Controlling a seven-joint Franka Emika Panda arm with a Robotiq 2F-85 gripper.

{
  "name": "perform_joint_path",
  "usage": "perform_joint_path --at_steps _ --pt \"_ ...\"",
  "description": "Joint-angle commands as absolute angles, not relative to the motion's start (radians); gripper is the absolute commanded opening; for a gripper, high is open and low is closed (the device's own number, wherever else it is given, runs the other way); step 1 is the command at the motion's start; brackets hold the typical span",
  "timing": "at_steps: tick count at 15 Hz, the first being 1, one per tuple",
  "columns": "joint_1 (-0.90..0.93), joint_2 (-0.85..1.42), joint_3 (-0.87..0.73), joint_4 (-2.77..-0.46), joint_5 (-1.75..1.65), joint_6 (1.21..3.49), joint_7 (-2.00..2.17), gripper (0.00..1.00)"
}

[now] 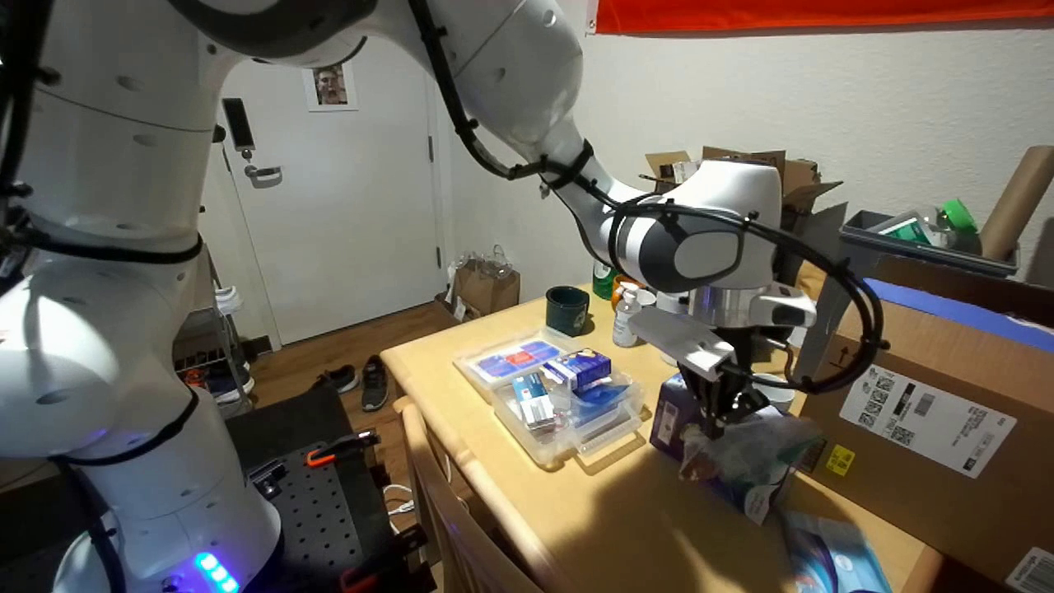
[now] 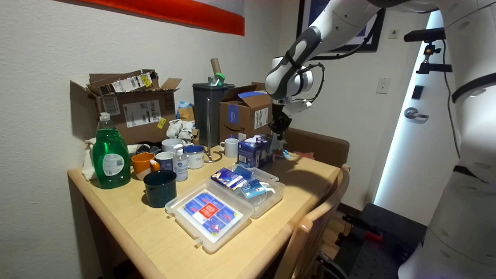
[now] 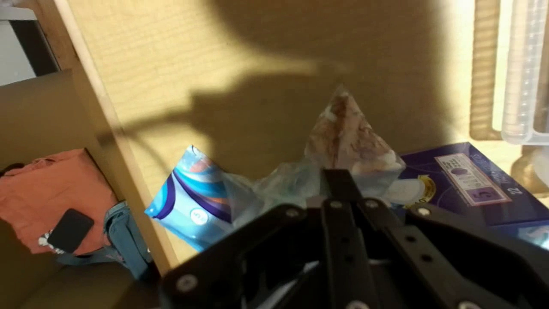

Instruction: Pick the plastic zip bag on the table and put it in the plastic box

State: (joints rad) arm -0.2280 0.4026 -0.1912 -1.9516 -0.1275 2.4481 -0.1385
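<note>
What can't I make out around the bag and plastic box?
Zip bag: wrist view, partly hidden by the fingers.
Plastic box: wrist view, cut off by the right edge.
Blue packet: in an exterior view, cut off by the bottom edge.
Purple box: wrist view, fine print too blurred.

a white robot arm (image 1: 515, 78), its joint covers (image 1: 659, 260) dark grey, wears a looping black cable (image 1: 869, 325) bound by black straps (image 1: 573, 167); blue lights (image 1: 216, 571) glow at the base (image 1: 198, 515), a silver collar (image 1: 715, 306) tops the black gripper (image 3: 340, 178), itself studded with pale screws (image 3: 186, 283).
</note>
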Motion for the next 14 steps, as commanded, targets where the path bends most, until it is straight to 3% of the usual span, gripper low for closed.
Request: perform_joint_path --at_steps 1,14 --pt "-0.205 0.262 -0.185 -2.044 -0.175 2.375 -0.176 0.0" --pt "-0.059 -0.013 -0.051 -2.163 -0.175 2.105 -0.233 0.0"
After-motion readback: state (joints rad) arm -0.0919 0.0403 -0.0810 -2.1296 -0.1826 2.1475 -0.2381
